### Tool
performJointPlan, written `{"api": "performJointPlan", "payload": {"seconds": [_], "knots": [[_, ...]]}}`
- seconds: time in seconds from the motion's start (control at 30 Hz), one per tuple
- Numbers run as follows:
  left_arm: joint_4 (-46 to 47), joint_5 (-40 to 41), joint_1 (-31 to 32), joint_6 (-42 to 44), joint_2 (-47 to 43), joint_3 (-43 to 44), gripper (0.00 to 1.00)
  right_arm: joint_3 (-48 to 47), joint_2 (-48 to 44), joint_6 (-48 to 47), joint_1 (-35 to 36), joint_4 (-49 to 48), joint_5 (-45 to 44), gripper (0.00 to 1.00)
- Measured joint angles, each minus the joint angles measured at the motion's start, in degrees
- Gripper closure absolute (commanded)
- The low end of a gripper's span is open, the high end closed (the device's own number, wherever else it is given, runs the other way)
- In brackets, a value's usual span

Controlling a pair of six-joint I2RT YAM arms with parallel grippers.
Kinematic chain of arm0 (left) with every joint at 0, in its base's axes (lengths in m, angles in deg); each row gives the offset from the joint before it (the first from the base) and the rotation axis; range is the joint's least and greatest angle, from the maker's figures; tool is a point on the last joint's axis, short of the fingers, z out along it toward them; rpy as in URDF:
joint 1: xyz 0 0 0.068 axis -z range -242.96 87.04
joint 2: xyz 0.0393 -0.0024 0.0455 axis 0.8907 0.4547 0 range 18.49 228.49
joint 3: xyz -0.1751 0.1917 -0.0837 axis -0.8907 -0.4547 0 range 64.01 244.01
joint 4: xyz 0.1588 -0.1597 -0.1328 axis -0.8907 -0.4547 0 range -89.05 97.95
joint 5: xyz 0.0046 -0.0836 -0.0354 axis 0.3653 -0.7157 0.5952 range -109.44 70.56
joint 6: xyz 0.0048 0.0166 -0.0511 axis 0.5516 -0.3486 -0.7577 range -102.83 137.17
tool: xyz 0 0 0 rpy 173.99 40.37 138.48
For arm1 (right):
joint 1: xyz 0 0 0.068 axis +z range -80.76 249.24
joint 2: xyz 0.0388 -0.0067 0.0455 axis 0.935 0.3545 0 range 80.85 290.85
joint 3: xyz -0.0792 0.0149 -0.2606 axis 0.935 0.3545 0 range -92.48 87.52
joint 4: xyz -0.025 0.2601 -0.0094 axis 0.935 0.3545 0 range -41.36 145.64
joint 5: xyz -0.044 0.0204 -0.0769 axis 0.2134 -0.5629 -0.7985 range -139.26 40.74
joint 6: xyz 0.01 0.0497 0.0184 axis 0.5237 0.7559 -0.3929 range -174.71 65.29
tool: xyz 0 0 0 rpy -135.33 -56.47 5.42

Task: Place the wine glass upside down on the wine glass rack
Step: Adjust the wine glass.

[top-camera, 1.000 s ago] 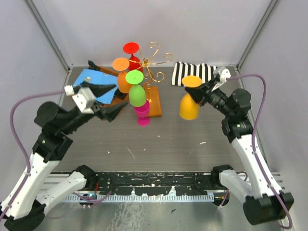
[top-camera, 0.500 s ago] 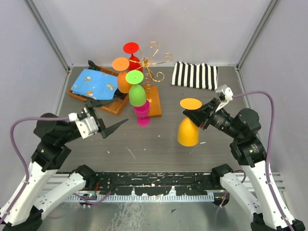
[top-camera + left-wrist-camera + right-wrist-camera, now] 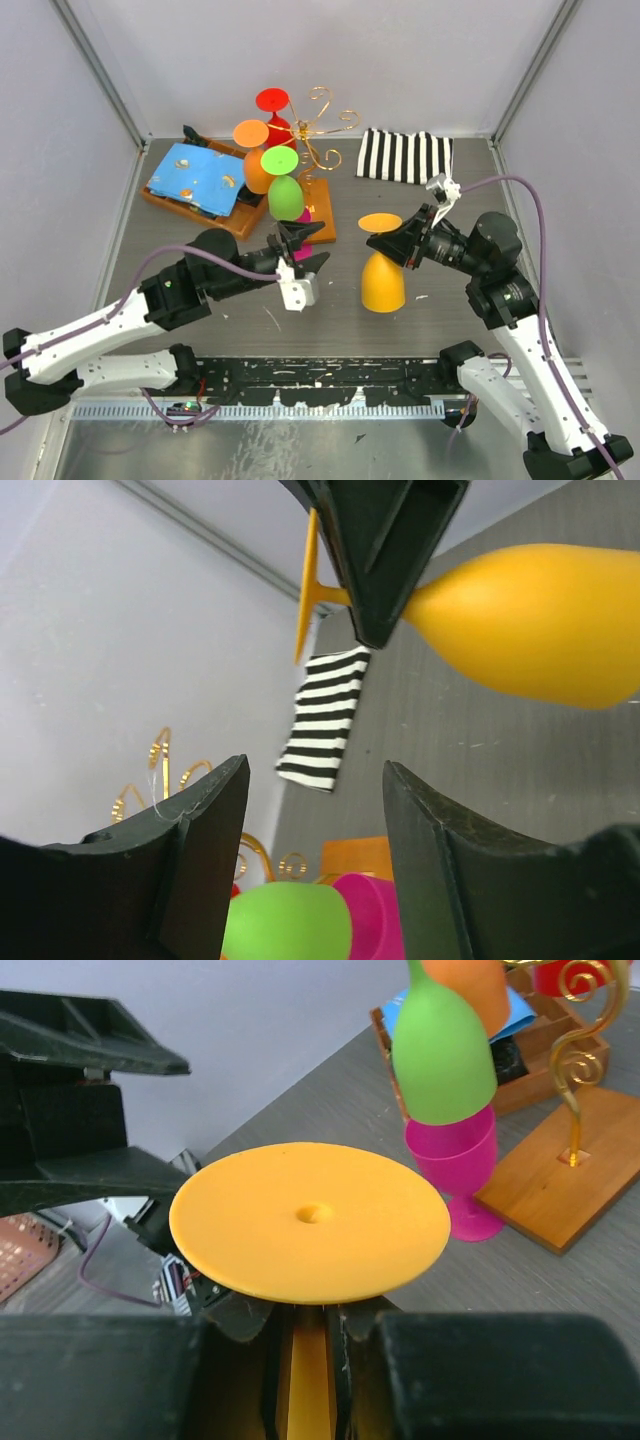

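The right gripper (image 3: 388,240) is clamped on the stem of the yellow glass (image 3: 382,282), just under the foot. The glass is already upside down, foot up and bowl down. The right wrist view shows the fingers (image 3: 440,1360) pinching the stem from both sides below the flat foot. Whether the rim touches the table (image 3: 250,330) or hangs just above it cannot be told.

The left gripper (image 3: 308,248) is spread wide and holds nothing. It points across at the yellow glass, and in its own view the bowl lies beyond the gap between its fingers (image 3: 190,860), not yet between them. It sits high above the pink glass (image 3: 455,1155), which stands upright just beside the rack's base.

The rack (image 3: 322,222) stands well apart from the yellow glass, to the left and farther back. A green glass (image 3: 285,197), an orange glass (image 3: 255,170) and a red glass (image 3: 272,100) already hang on it.

The step in hand looks like a handover to the left arm. To do it well, the left gripper should close on the stem or upper bowl away from the right fingers. The right should let go only once that hold is firm. The glass should be kept inverted and carried around the pink and green glasses. Its foot must slide into a free scroll arm without knocking the hanging glasses.
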Motion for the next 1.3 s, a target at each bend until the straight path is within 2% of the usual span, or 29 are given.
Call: {"api": "performJointPlan", "payload": {"seconds": [0.17, 0.37, 0.83, 1.0, 1.17, 1.3], "knots": [[5.0, 7.4, 3.7, 7.6, 3.0, 0.0, 0.42, 2.8, 0.0, -0.3, 3.3, -3.2, 1.7, 0.99], [7.3, 10.3, 6.6, 12.9, 4.0, 0.0, 0.41, 3.2, 1.9, -1.6, 9.6, -4.9, 0.8, 0.99], [5.1, 11.2, 8.6, 15.2, 3.6, 0.0, 0.42, 2.8, 1.9, -3.1, 12.7, -5.6, -1.8, 1.00], [5.1, 11.7, 9.3, 15.1, 4.0, 0.0, 0.56, 2.7, 1.6, -3.2, 12.7, -5.6, -1.7, 0.99], [5.0, 13.3, 9.9, 15.2, 6.2, 1.2, 0.66, 2.7, 1.6, -3.4, 12.7, -6.4, 1.2, 0.99], [4.9, 14.4, 10.7, 15.5, 7.3, 2.2, 0.83, 2.7, 1.6, -3.6, 12.7, -7.2, 3.1, 0.99]]}}
